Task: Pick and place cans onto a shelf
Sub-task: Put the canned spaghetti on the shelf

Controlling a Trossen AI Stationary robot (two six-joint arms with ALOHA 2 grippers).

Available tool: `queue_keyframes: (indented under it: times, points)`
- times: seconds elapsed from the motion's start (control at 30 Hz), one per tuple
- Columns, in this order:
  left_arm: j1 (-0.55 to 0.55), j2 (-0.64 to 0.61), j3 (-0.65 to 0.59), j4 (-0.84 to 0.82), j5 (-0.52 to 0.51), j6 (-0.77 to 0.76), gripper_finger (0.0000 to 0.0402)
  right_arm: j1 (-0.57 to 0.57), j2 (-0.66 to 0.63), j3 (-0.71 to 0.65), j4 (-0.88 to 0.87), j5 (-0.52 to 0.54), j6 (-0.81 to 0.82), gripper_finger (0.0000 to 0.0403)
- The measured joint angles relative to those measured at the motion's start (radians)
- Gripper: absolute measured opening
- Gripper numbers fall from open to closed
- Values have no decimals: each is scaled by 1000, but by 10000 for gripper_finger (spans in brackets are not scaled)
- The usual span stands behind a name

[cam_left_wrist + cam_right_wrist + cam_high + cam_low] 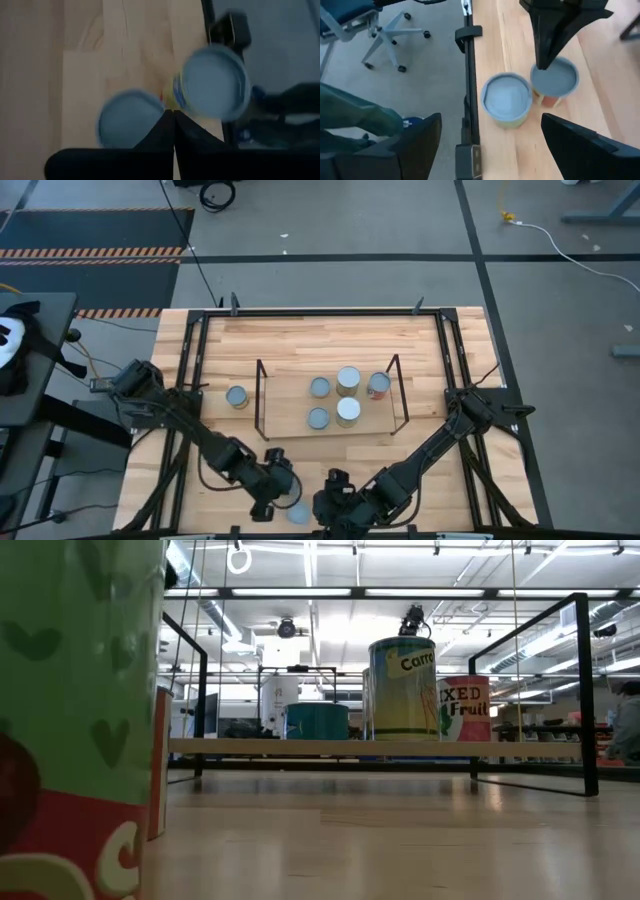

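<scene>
Two cans stand side by side at the table's near edge: one with a yellowish side (506,100) and one with a reddish side (555,82). Both of them (297,513) show from above. My left gripper (173,117) is shut, its tips pointing down at the seam between the two. My right gripper (500,150) hovers open on the near side, above both cans. The shelf (290,428) at mid-table holds several cans (348,410). One more can (237,397) stands on the table to the shelf's left. My left gripper's shut fingertips (542,62) come slanting down from above over the rim of the reddish can (540,75), beside the yellowish one. I cannot tell whether they touch either can. Both cans stand upright on the table.
The black frame rail (468,75) runs along the table edge right beside the two cans. In the low view a green and red can (80,720) fills the left, and the shelf's base (330,747) carries labelled cans (403,688). Bare wood lies between the shelf and the near edge.
</scene>
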Motion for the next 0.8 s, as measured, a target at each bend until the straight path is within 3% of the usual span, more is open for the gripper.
queue_keyframes:
  times: [0.2, 0.4, 0.5, 0.67, 0.8]
  points:
    - [-86, -121, 10, -186, -62, 13, 4, -44, 0, 0, 100, -13, -114, 348]
    - [-184, -340, -40, -484, -241, -119, 4, -62, 14, 7, 153, -11, -212, 348]
    - [-209, -449, -69, -573, -329, -197, 4, -69, 80, 81, 176, -25, -274, 348]
    - [-220, -577, -92, -612, -415, -252, 4, -81, 268, 330, 99, -55, -382, 348]
    - [-219, -624, -92, -614, -424, -215, 4, -103, 274, 267, 93, -108, -374, 348]
